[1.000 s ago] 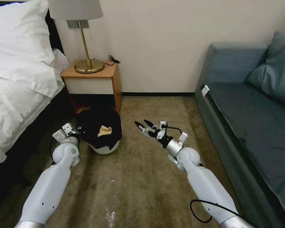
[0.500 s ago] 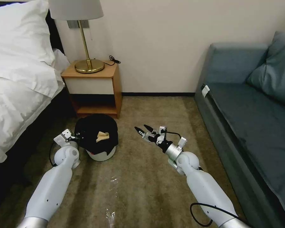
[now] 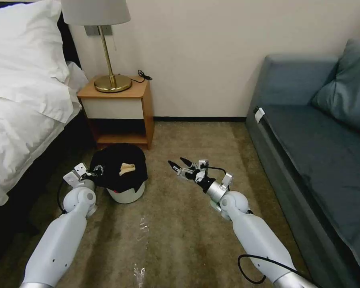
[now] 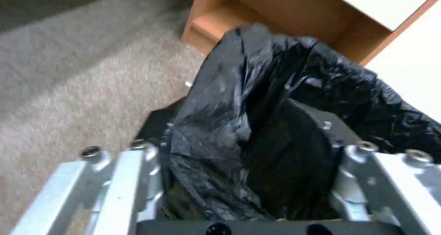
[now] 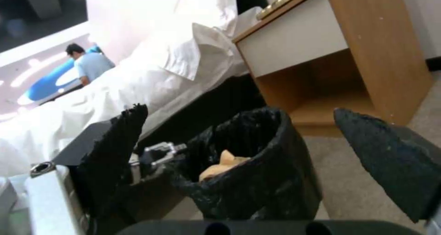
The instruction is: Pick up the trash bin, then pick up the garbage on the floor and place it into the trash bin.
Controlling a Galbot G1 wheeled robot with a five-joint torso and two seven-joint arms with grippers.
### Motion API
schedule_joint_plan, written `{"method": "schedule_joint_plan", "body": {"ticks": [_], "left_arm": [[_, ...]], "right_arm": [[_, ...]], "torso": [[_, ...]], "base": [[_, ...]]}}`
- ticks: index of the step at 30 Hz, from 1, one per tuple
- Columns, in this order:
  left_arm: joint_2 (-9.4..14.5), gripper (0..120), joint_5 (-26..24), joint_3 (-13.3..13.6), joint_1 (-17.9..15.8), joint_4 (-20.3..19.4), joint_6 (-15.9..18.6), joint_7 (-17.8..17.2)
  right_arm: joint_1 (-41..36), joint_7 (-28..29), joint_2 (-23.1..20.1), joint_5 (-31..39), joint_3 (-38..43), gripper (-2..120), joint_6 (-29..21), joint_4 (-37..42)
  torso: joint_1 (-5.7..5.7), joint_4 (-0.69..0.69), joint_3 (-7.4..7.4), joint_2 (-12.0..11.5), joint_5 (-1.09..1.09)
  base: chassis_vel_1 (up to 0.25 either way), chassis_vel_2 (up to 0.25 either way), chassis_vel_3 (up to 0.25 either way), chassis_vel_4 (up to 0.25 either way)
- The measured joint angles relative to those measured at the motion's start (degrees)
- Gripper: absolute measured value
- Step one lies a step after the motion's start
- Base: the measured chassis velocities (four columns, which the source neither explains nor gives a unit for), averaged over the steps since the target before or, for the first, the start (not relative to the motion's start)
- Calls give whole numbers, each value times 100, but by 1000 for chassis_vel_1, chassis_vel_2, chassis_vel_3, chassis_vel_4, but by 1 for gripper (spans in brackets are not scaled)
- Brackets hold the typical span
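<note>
A small round white plastic trash bin (image 3: 126,195) with a glossy black bag liner stood on the tan carpet (image 3: 180,236) just in front of the wooden nightstand (image 3: 118,110), between the white-sheeted bed (image 3: 20,120) and the grey-blue sofa (image 3: 320,152). The left gripper (image 3: 97,169) was opening its fingers at the bin's lined rim on the bed side. The left wrist view showed what the head view hid — crumpled black liner (image 4: 257,124) loose between the metal fingers (image 4: 151,166). A tan paper wad (image 3: 127,168) lay inside the bin; the right wrist view looked into the bin's mouth and showed it there (image 5: 223,164). The right gripper (image 3: 176,163) hovered above the carpet beside the bin, apart from it — its black fingertips (image 5: 117,138) spread wide and empty.
</note>
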Motion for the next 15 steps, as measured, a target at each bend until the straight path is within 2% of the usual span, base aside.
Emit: {"method": "schedule_joint_plan", "body": {"ticks": [4, 5, 7, 11, 12, 13, 14, 15], "left_arm": [[75, 81, 353, 44, 76, -230, -58, 35], [75, 81, 353, 44, 76, -230, -58, 35], [134, 94, 623, 54, 214, -413, -76, 37], [176, 98, 926, 47, 325, -528, -137, 42], [216, 100, 1194, 43, 410, -633, -230, 76], [216, 100, 1194, 43, 410, -633, -230, 76], [279, 100, 1503, 44, 492, -801, -353, 132], [279, 100, 1503, 44, 492, -801, -353, 132]], "right_arm": [[-39, 228, -26, -2, 108, 100, 55, 61], [-39, 228, -26, -2, 108, 100, 55, 61], [-60, 324, -51, -1, 137, 100, 60, 91], [-79, 397, -63, -17, 160, 100, 68, 120], [-96, 481, -71, -39, 188, 100, 78, 141], [-96, 481, -71, -39, 188, 100, 78, 141], [-109, 665, -92, -94, 236, 100, 121, 168], [-109, 665, -92, -94, 236, 100, 121, 168]], "torso": [[0, -1, 0, 0, 1], [0, -1, 0, 0, 1], [0, -2, 0, 0, 1], [0, 0, 0, 0, 0], [0, 1, 0, 0, 0], [0, 1, 0, 0, 0], [0, 0, 0, 0, 1], [0, 0, 0, 0, 1]], "base": [[0, 0, 0, 0], [0, 0, 0, 0], [0, 0, 0, 0], [0, 0, 0, 0], [0, 0, 0, 0], [0, 0, 0, 0], [0, 0, 0, 0], [0, 0, 0, 0]]}}
